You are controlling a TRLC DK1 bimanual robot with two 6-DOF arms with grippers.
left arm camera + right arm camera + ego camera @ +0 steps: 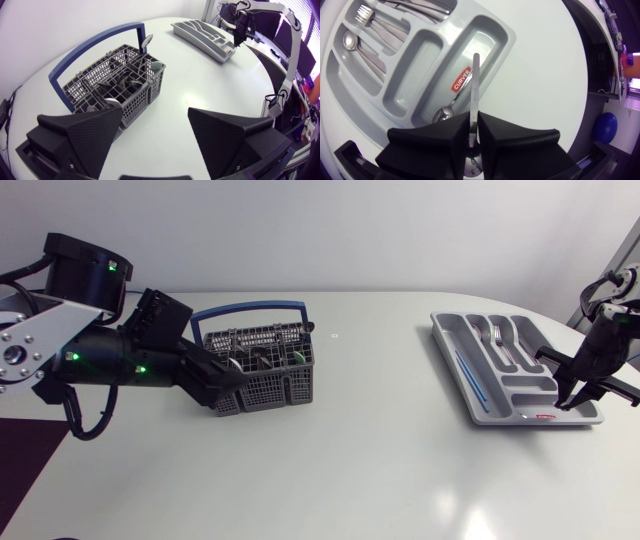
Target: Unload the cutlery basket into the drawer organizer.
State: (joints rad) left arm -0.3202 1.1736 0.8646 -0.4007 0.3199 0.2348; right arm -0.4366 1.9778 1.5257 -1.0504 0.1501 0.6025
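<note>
A light, stiff, slippery utensil (475, 75) is being pinched by its flat handle in the right gripper (474, 117); the left gripper (155, 112) is being held wide open.

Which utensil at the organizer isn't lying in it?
The straight-handled utensil pinched in the right gripper; the small spoon and forks lie flat in the organizer.

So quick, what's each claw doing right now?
Left claw: open, empty, beside the basket.
Right claw: closed on a slim piece of cutlery over the organizer.
</note>
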